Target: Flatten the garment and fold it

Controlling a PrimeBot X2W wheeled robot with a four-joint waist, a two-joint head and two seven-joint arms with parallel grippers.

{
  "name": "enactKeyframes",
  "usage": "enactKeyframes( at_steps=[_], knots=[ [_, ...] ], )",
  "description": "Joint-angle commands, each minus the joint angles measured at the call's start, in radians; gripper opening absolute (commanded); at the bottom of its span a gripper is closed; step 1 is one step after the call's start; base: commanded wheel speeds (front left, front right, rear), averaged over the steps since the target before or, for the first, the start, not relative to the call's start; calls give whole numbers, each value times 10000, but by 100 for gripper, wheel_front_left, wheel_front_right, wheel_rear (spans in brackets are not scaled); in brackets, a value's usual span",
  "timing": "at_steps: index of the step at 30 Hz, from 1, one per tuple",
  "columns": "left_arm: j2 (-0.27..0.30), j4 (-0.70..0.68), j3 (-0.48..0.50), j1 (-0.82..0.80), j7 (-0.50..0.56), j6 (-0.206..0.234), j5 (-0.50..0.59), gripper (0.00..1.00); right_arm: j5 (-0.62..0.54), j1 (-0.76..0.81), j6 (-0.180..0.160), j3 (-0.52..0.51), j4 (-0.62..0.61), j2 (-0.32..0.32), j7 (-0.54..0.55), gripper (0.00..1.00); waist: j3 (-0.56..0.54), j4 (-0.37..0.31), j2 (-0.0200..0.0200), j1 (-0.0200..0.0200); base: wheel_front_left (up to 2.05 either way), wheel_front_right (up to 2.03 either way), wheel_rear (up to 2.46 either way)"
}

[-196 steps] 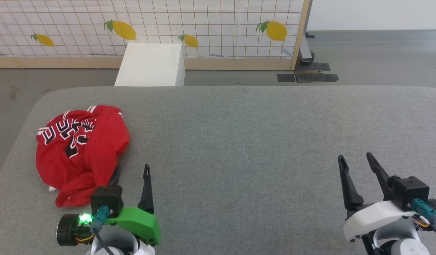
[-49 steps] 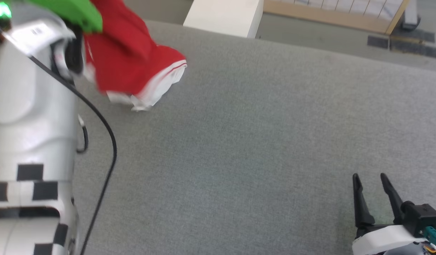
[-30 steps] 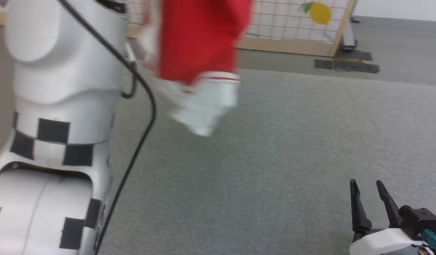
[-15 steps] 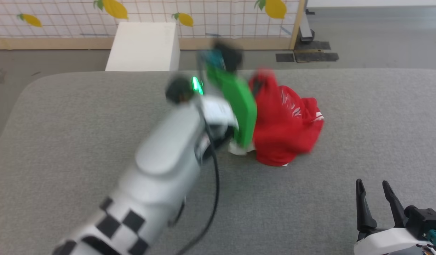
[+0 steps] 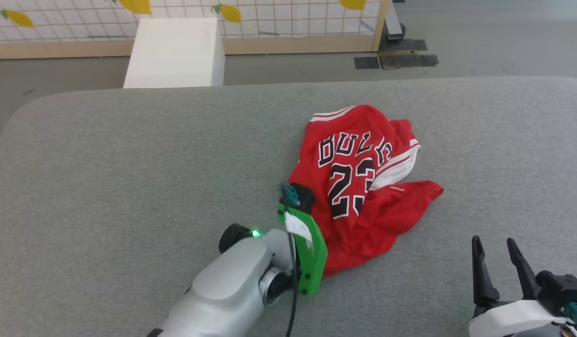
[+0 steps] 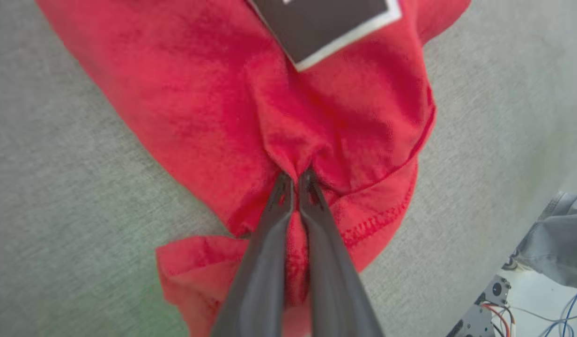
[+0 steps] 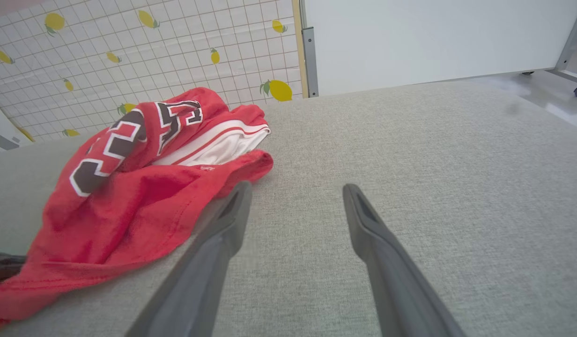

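Observation:
The red jersey lies crumpled on the grey cushioned surface, right of the middle, with its black "BULLS 23" lettering facing up and a white sleeve at its right side. My left gripper is shut on a pinched fold of red cloth at the jersey's near left edge; in the head view its green wrist hides the fingers. My right gripper stands open at the lower right, apart from the jersey, with nothing between its fingers.
A white box stands on the floor beyond the surface's far edge, in front of a lemon-patterned panel with a wooden frame. Dark tape patches mark the floor at the back right. Bare grey surface stretches to the left.
My left arm has swung the jersey from high in the air down onto the surface, where it now lies with the lettering up. The right gripper has moved a little lower.

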Motion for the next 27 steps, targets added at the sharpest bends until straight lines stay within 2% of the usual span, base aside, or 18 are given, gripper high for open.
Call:
enactKeyframes(
  at_steps=[1, 7, 11, 13, 20, 24, 27],
  knots=[
    [-4, -171, 220, -52, -267, 188, -186, 100, 34, 35, -15, 5, 35, 10, -57, 100, -209, 218, -1, 0, 0, 0, 0],
    [148, -989, 1473, -576, -1456, 664, -736, 100, 85, 192, -15, 81, 87, 10, -57, 100, -677, 682, -1, 0, 0, 0, 0],
    [609, -1715, 2456, -621, -2609, 963, -969, 100, 124, 285, -15, 120, 112, 10, -57, 100, -922, 901, -1, 0, 0, 0, 0],
    [937, -2102, 3002, -528, -3488, 1244, -920, 100, 149, 318, -15, 119, 103, 10, -57, 100, -996, 980, -1, 0, 0, 0, 0],
    [2727, -3216, 4027, 557, -6319, 2499, 377, 100, 139, 283, -15, -63, -50, 10, -57, 100, -1149, 1132, -1, 0, 0, 0, 0],
    [3524, -4139, 4370, 1765, -6866, 2954, 1095, 100, 103, 260, -15, -168, -107, 11, -57, 100, -1160, 1179, -1, 0, 0, 0, 0],
    [3769, -4893, 4672, 2775, -6949, 3182, 1397, 100, 99, 221, -15, -210, -174, 11, -57, 100, -1080, 1191, -1, 0, 0, 0, 0]
  ],
)
